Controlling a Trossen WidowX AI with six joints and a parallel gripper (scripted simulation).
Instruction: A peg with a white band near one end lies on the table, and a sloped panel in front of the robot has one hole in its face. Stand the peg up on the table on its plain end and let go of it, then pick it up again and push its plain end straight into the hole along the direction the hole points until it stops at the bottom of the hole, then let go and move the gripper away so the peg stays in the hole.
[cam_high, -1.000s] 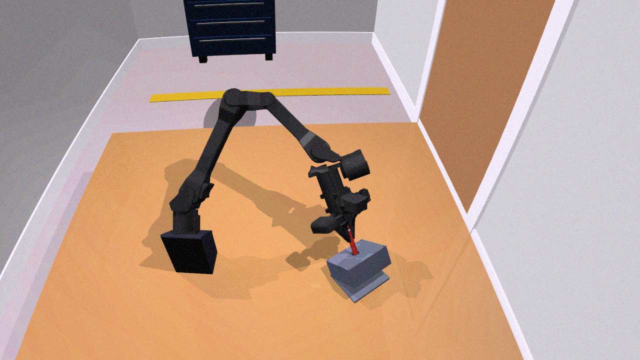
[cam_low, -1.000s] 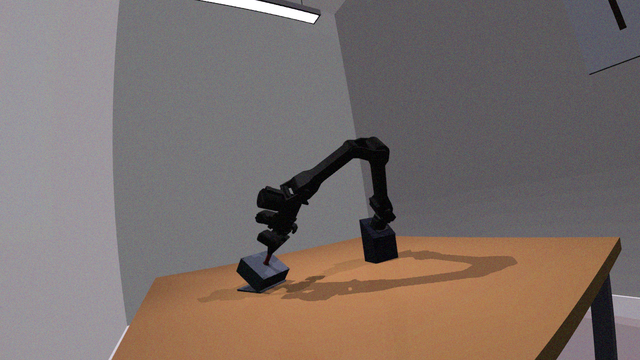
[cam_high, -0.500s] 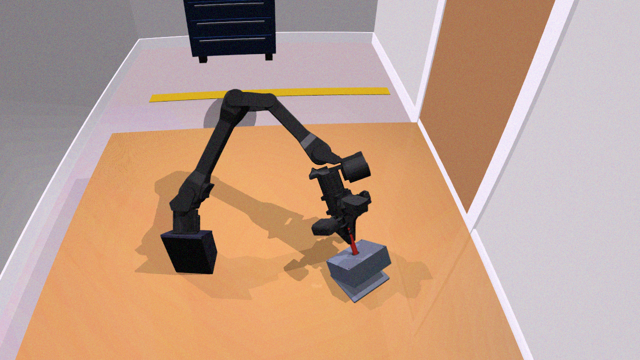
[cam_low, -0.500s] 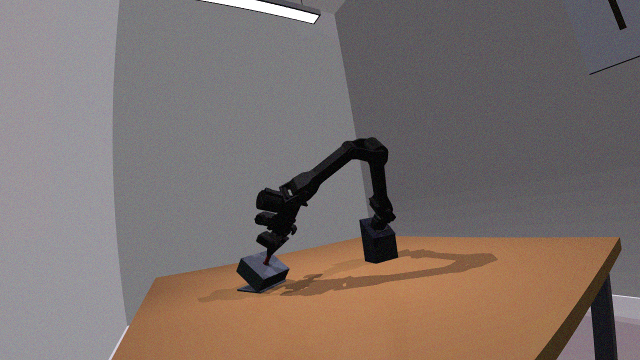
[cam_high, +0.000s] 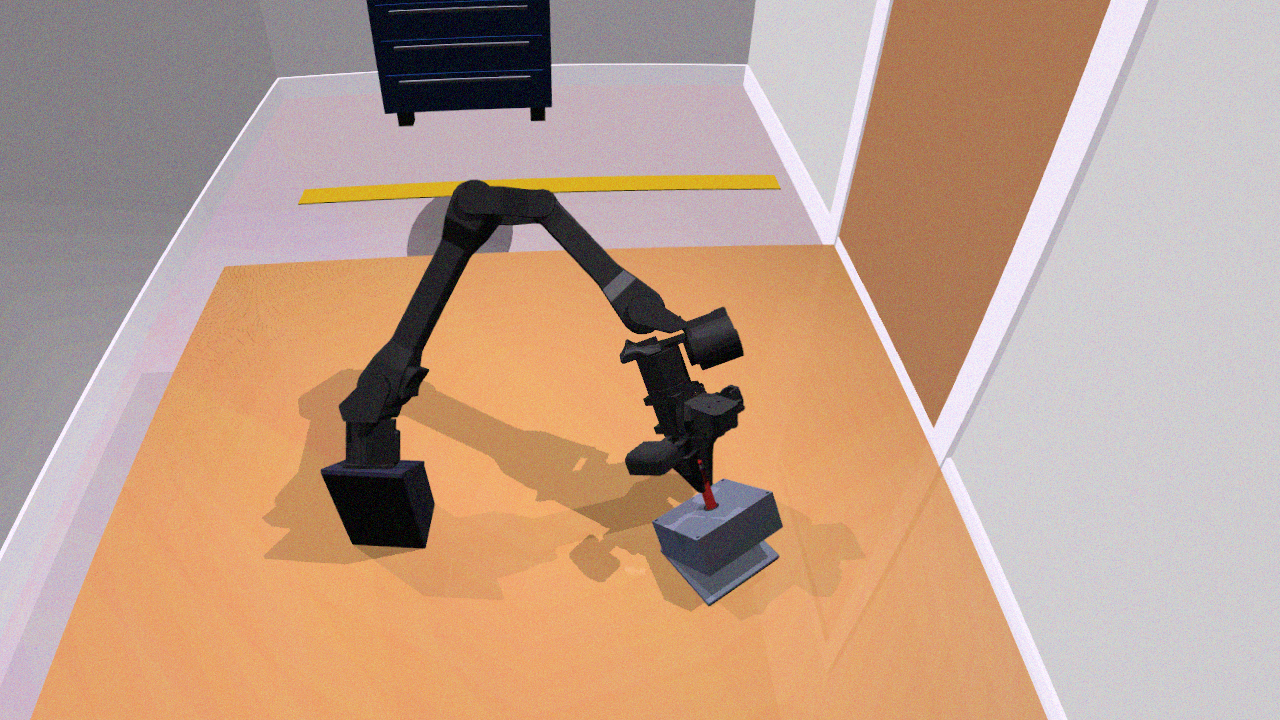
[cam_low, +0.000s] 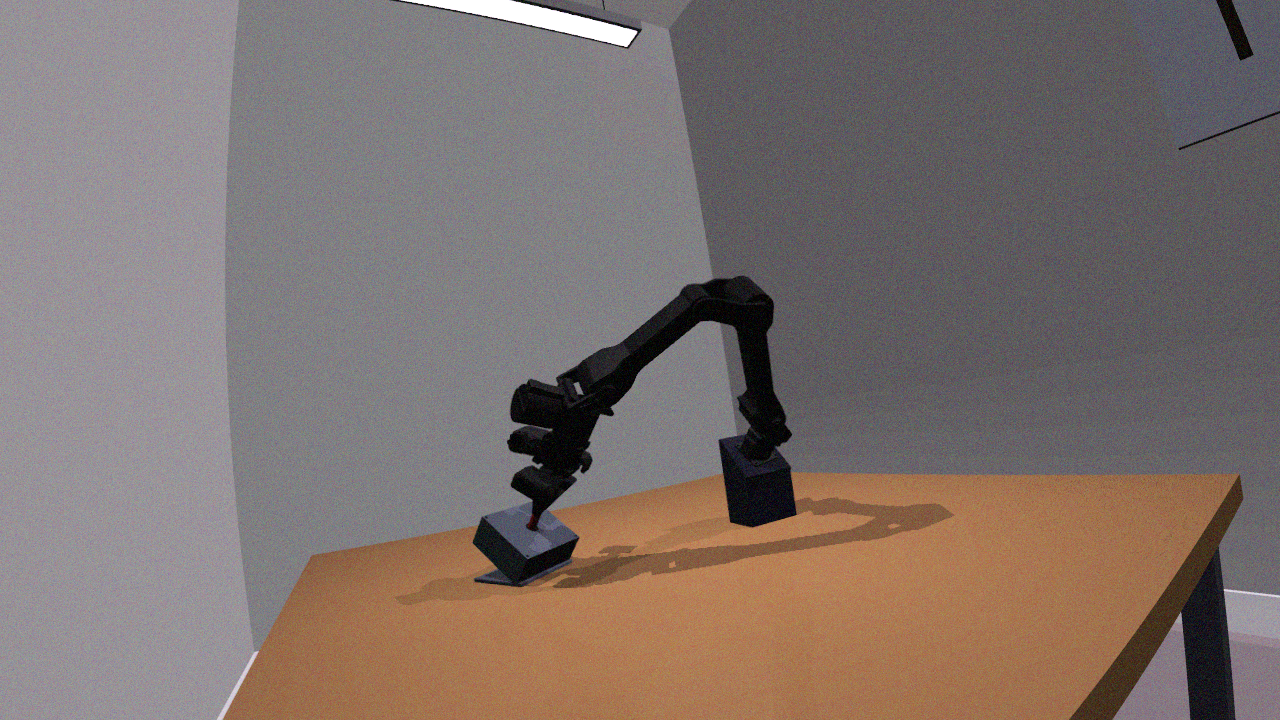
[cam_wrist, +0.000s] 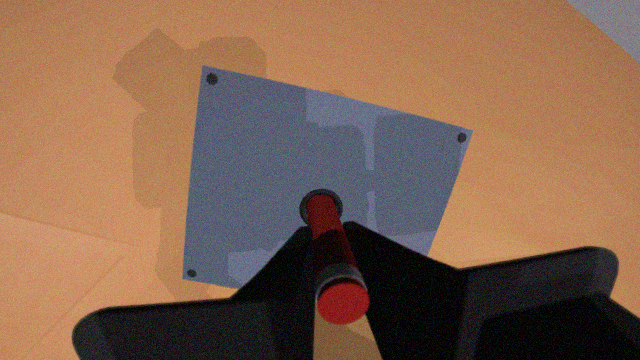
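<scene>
The red peg (cam_high: 708, 495) (cam_low: 533, 520) (cam_wrist: 327, 235) is held between my fingers, its white-banded end up toward the wrist camera. Its plain end is at the hole (cam_wrist: 303, 208) in the sloped grey-blue panel (cam_high: 751, 501) (cam_low: 554, 535) (cam_wrist: 250, 150) and appears to be inside the hole's dark ring. How deep it sits is hidden. My gripper (cam_high: 704, 483) (cam_low: 537, 512) (cam_wrist: 327, 234) is shut on the peg, with the fingertips just above the panel's face. In the wrist view the peg runs down between the two black fingers.
The panel block stands on a thin base plate (cam_high: 711, 598) on the wooden table (cam_high: 447, 662) (cam_low: 716, 626). The arm's dark base box (cam_high: 380, 505) (cam_low: 760, 497) stands at the other end of the arm. A wall and an orange-brown door (cam_high: 966, 179) are beyond the table's right side in the top view.
</scene>
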